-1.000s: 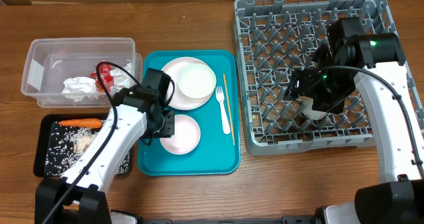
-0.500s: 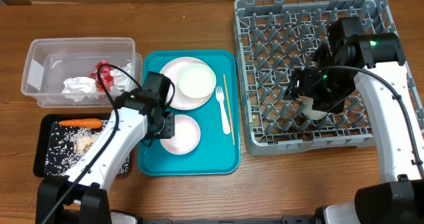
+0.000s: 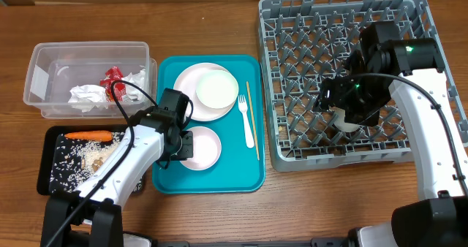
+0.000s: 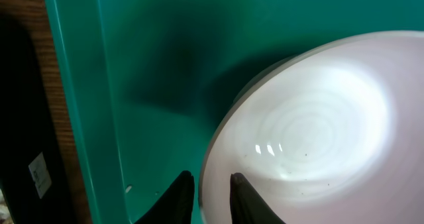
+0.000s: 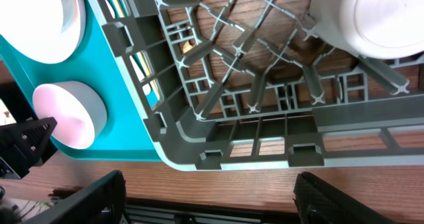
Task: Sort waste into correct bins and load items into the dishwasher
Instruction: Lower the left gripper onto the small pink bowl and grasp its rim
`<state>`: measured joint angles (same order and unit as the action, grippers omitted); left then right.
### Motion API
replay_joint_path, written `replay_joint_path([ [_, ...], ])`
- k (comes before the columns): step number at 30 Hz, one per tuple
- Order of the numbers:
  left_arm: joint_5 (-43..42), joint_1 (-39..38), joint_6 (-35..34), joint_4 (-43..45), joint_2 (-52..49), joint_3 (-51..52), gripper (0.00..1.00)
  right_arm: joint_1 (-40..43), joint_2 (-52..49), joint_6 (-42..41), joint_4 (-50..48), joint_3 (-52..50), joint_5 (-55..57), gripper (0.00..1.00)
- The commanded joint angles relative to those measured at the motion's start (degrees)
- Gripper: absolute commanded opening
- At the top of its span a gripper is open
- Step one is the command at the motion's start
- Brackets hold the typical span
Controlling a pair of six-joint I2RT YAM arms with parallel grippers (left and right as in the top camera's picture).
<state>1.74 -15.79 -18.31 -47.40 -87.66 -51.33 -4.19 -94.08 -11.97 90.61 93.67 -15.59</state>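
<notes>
Waste: the red wrapper (image 3: 113,77) and napkins (image 3: 88,96) lie in the clear tub (image 3: 44,64). The carrot (image 3: 88,136) and rice scraps (image 3: 91,153) lie in the black tray (image 3: 53,180). I see no waste outside those two, so I judge the sorting done.

Loading: barely begun. One white cup (image 3: 349,121) sits in the rack (image 3: 307,28), near its front edge. My right pincer (image 5: 209,184) hangs over it, fingers wide apart and holding nothing.

On the teal tray (image 3: 164,181) and not yet loaded:
- white plate (image 3: 189,86) with a white bowl (image 3: 217,90) on it
- pink bowl (image 3: 201,148), in front of the plate
- fork (image 3: 246,119) and stick (image 3: 252,119), side by side along the tray's right side

My left pincer (image 4: 211,199) straddles the pink bowl's left rim, one finger inside and one outside, the gap narrow. I cannot tell whether they are pinching the rim yet.

Judgement: the pink bowl is the next piece for the rack. After it, four pieces remain.
</notes>
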Motion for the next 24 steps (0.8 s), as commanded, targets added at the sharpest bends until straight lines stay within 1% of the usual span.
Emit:
replay_joint_path([
  [1,-0.26,-0.42,-0.15,0.48,-0.20,0.46,0.22,-0.31,0.31,0.24,-0.31,-0.24,0.52,0.84],
  [8,-0.28,-0.48,-0.15,0.79,-0.20,0.50,0.21,-0.31,0.31,0.26,-0.33,-0.24,0.52,0.84],
  [9,-0.31,-0.48,-0.15,0.74,-0.20,0.50,0.18,-0.31,0.31,0.24,-0.33,-0.24,0.55,0.84],
  [12,-0.28,-0.48,-0.13,0.48,-0.20,0.50,0.04,-0.31,0.31,0.26,-0.35,-0.24,0.55,0.84],
  [22,-1.33,-0.48,-0.13,-1.49,0.66,-0.94,0.04,-0.31,0.31,0.24,-0.52,-0.24,0.52,0.85],
  [24,-1.36,-0.48,-0.13,-3.04,1.40,-2.99,0.04,-0.31,0.31,0.24,-0.57,-0.24,0.52,0.90],
])
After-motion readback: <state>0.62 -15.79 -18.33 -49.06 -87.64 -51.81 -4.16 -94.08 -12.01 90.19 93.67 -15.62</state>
